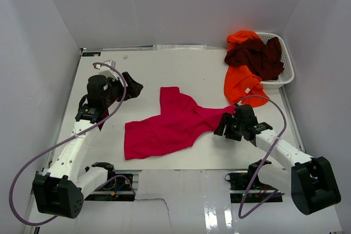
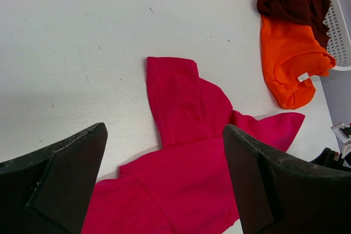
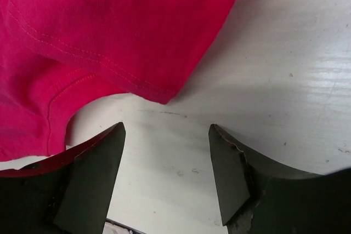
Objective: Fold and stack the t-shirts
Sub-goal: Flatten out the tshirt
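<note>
Overhead camera looks down from the near edge, whole surface (image 1: 181, 69) in frame. Left wrist view sits high, facing the far right corner; right wrist view hugs the surface. All catch the red shirt (image 1: 164, 127).

First t-shirt (image 1: 164, 127) lies mid-way on the table (image 1: 186, 69), left gripper (image 1: 133, 87) behind its left side, right gripper (image 1: 220, 126) just beside its right tip. Far right, the basket (image 1: 287, 78) holds a second t-shirt (image 1: 241, 83) spilling over its rim onto the table, third t-shirt (image 1: 258, 56) on top.
</note>
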You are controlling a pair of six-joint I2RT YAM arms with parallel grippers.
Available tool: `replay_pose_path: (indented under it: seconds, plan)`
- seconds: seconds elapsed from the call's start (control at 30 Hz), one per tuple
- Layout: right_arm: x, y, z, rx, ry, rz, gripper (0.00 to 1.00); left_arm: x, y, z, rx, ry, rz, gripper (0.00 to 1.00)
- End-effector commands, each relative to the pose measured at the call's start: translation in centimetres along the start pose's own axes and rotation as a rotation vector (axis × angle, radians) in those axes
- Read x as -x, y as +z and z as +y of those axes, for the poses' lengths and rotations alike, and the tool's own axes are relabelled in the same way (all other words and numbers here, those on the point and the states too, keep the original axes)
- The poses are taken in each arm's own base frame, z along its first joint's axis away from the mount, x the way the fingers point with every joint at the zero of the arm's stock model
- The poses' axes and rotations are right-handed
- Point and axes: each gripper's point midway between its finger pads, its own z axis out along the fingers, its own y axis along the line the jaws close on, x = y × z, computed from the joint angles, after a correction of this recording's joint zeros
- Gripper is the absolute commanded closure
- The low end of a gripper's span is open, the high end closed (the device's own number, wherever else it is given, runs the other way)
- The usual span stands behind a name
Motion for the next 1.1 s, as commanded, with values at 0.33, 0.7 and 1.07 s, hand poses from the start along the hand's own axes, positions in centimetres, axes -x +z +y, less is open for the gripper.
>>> replay_pose_path:
  seconds: [0.33, 0.7, 1.07]
  plan:
    - [3.3, 1.3, 0.5, -0.009, -0.041, -0.092, 0.36, 1.0, -0.4, -0.7, -0.025, 0.014, -0.024, 0.02]
    - [4.4, 1.6, 1.2, 0.021, -0.078, -0.129, 0.58, 1.1, -0.5, -0.7, -0.027, 0.015, -0.026, 0.02]
    - [4.9, 0.4, 2.7, 0.072, -0.090, -0.126, 0.92, 1.1, -0.5, -0.8, -0.029, 0.014, -0.027, 0.02]
